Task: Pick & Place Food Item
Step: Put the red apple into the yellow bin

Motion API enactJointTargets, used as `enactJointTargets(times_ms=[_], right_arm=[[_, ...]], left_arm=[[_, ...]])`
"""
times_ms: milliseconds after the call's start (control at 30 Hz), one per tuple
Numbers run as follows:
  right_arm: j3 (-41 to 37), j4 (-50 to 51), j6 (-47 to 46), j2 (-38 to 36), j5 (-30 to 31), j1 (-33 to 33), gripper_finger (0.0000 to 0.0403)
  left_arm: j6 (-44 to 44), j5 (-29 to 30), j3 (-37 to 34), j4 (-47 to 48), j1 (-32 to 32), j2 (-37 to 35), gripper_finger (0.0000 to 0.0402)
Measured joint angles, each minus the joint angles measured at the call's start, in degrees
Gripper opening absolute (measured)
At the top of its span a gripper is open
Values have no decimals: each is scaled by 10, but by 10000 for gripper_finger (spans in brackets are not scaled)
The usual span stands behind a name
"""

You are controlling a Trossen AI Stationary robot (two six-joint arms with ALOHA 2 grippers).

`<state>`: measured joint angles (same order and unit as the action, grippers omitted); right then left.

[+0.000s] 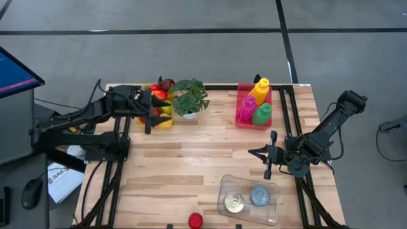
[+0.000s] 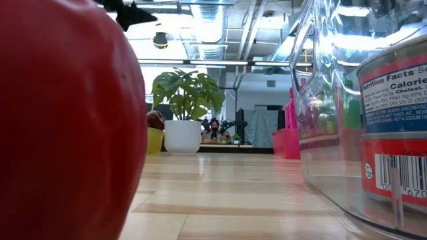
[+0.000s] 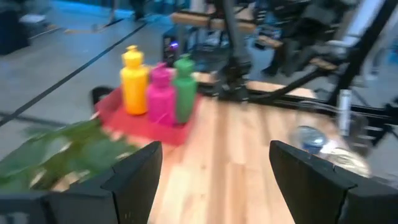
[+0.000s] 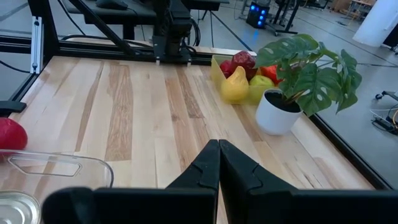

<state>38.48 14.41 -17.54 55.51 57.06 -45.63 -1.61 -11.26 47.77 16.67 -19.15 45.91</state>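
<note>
High view: left gripper point(image 1: 150, 109), jaws open and empty, hovers over the fruit bowl point(image 1: 163, 121) at the worktop's far left; right gripper point(image 1: 269, 153), jaws shut, waits well apart.

1. High cam is looking straight down on the whole table point(image 1: 191, 165).
2. Low cam is sitting at tabletop level, jammed right against a red ball point(image 2: 63, 120).
3. Left wrist cam is facing the bottles point(image 3: 158, 87).
4. Right wrist cam is facing the potted plant point(image 4: 298, 81), which the low and high cams are catching too.
</note>
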Motion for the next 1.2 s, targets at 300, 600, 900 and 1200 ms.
enactJointTargets(times_ms=[300, 600, 900, 1200], right_arm=[[0, 0, 0, 0, 0, 0, 0], [0, -1, 0, 0, 0, 0, 0], [0, -1, 0, 0, 0, 0, 0], [0, -2, 0, 0, 0, 0, 0]], left_arm=[[0, 0, 0, -15, 110, 10, 285], [0, 0, 1, -44, 194, 79, 285], [-4, 3, 0, -76, 241, 183, 285], [-4, 4, 0, -129, 267, 257, 285]])
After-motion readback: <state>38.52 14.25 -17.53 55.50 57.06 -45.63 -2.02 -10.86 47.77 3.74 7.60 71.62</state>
